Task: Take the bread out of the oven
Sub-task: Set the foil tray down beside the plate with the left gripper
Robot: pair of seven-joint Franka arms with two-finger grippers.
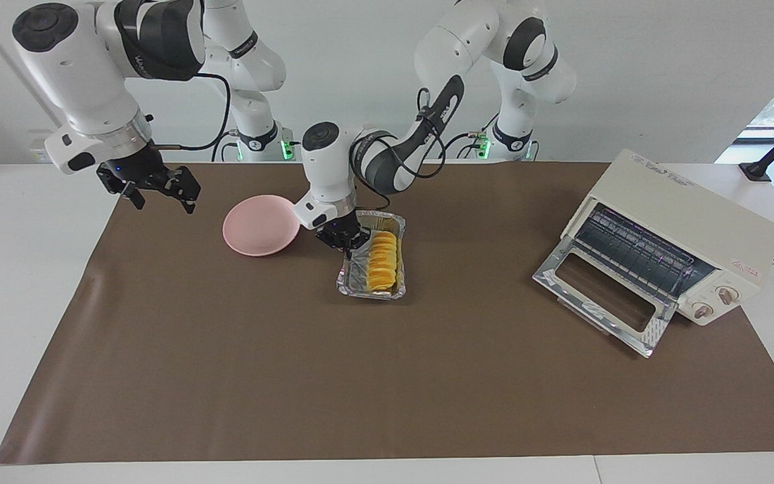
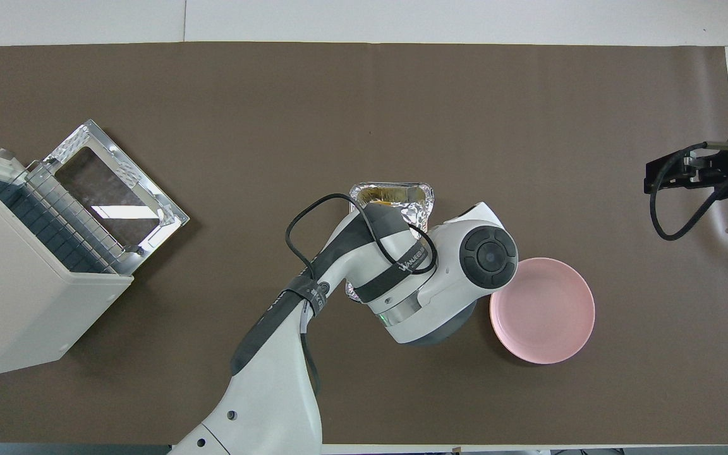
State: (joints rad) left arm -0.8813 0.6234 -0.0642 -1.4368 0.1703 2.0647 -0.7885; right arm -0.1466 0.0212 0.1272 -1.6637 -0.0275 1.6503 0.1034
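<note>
Facing view has the bread lying in a crinkled foil tray out on the brown mat, mid-table, well apart from the oven. The left gripper is down at the tray's edge on the side toward the pink plate, right beside the loaf. Can't tell whether its fingers are pinching the foil rim or just sitting next to it, and can't tell how wide they are either. From overhead the left arm covers most of the tray, so only the end farthest from the robots pokes out.

The plate sits just beside the tray, toward the right arm's end of the table, slightly nearer the robots. The right gripper hangs over the mat's edge past the plate, jaws spread, holding nothing, waiting.

The oven is at the left arm's end of the table, angled, with its door dropped flat onto the mat and the wire rack bare. Lots of open mat on the side of the tray farther from the robots. White tabletop around the mat, plain white wall at the back.
</note>
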